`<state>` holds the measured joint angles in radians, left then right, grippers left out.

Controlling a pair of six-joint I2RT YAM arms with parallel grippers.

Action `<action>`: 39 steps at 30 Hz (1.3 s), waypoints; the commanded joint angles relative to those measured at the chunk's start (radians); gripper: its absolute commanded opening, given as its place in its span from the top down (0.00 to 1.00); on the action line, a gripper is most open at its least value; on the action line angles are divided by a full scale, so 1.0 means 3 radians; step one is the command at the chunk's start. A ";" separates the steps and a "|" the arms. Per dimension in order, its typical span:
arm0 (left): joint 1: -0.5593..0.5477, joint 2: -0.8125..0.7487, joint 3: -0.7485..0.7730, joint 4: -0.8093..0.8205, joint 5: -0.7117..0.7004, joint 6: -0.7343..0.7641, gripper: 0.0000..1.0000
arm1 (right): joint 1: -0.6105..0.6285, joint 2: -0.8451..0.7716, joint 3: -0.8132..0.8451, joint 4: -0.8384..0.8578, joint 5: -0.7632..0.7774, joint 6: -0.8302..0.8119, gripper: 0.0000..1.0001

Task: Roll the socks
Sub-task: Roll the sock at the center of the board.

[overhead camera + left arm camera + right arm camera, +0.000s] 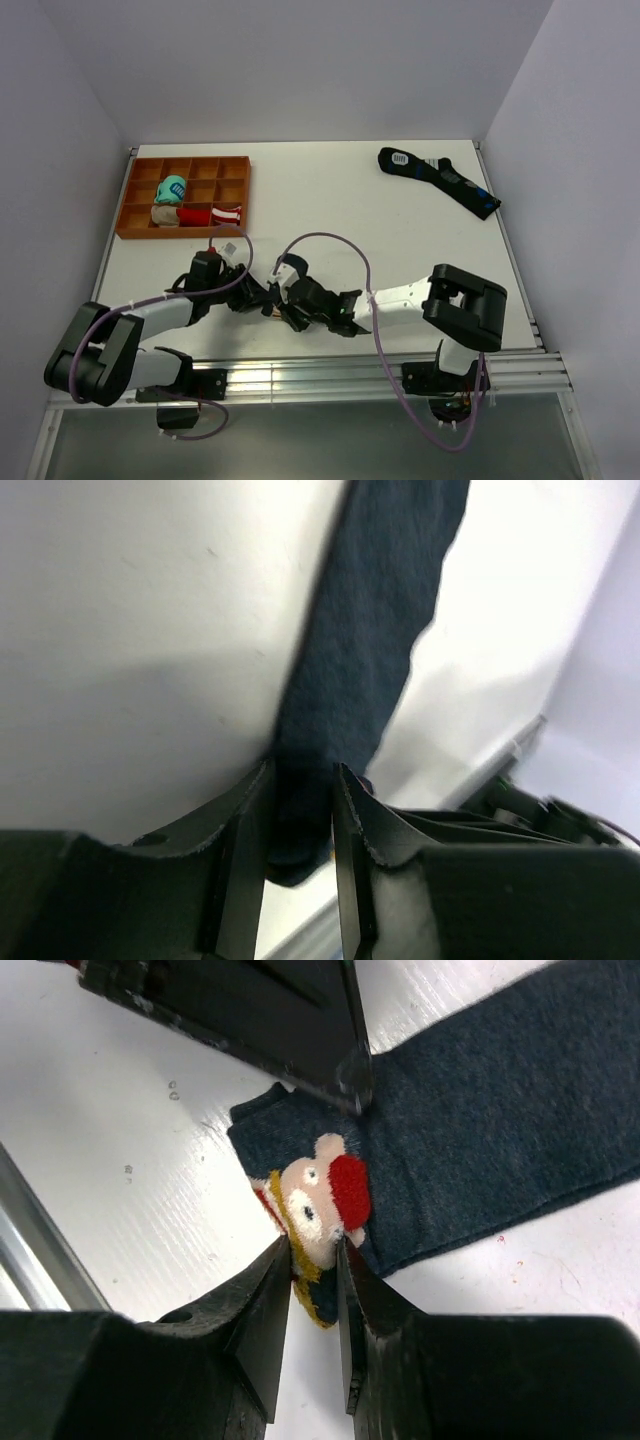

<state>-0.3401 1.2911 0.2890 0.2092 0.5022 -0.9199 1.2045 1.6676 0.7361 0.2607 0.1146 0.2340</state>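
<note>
The socks (480,1130) are a short dark navy pair lying on the white table, with a red, white and yellow patch (325,1205) at the near end. In the top view they are almost wholly hidden under the two grippers, which meet near the table's front edge. My right gripper (314,1252) (282,308) is closing on the patch end of the socks. My left gripper (300,780) (258,297) is part open around the same end of the socks (375,620), and one of its fingers (300,1020) shows in the right wrist view, pressing on the fabric.
An orange divided tray (236,190) stands at the back left with a teal bundle (171,189), a beige bundle (165,215) and a red-white bundle (212,214). A longer dark sock with blue marks (440,180) lies at the back right. The table's metal front rail (330,370) is close in front of the grippers.
</note>
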 commanded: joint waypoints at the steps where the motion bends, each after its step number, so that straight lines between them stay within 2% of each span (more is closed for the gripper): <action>1: 0.0014 -0.0172 -0.0033 -0.0212 -0.0564 0.0249 0.65 | -0.0180 -0.0057 0.0098 -0.0613 -0.0566 0.0022 0.70; 5: -0.0001 -0.0264 -0.0043 -0.0268 -0.0687 0.0280 0.65 | -0.0522 -0.0082 0.0103 -0.0639 -0.1087 0.0114 0.69; 6: -0.0007 -0.0310 -0.0053 -0.0268 -0.0738 0.0285 0.65 | -0.0664 -0.0042 0.0128 -0.0649 -0.1326 0.0150 0.70; 11: -0.0093 -0.0580 -0.0155 -0.0237 -0.0871 0.0234 0.64 | -0.0952 0.0285 0.0343 -0.0844 -0.1803 0.0171 0.71; 22: -0.0415 -0.1404 -0.0410 0.0125 -0.1209 0.0208 0.59 | -0.1264 0.0848 0.1115 -0.1835 -0.2672 -0.0023 0.71; 26: -0.0594 -0.1583 -0.0493 0.0274 -0.1479 0.0320 0.56 | -0.1402 0.1077 0.1421 -0.2238 -0.2979 -0.0130 0.70; 30: -0.0849 -0.1604 -0.0559 0.0412 -0.1659 0.0387 0.55 | -0.1428 0.1247 0.1673 -0.2729 -0.3077 -0.0309 0.70; 39: -0.1213 -0.1405 -0.0723 0.0754 -0.2068 0.0331 0.53 | -0.1428 0.1462 0.1954 -0.3175 -0.3005 -0.0483 0.70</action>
<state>-0.6781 0.8520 0.0822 0.3462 -0.0517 -0.8322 0.7742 2.0678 1.3064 -0.5747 -0.8387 0.1429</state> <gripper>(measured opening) 0.472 0.302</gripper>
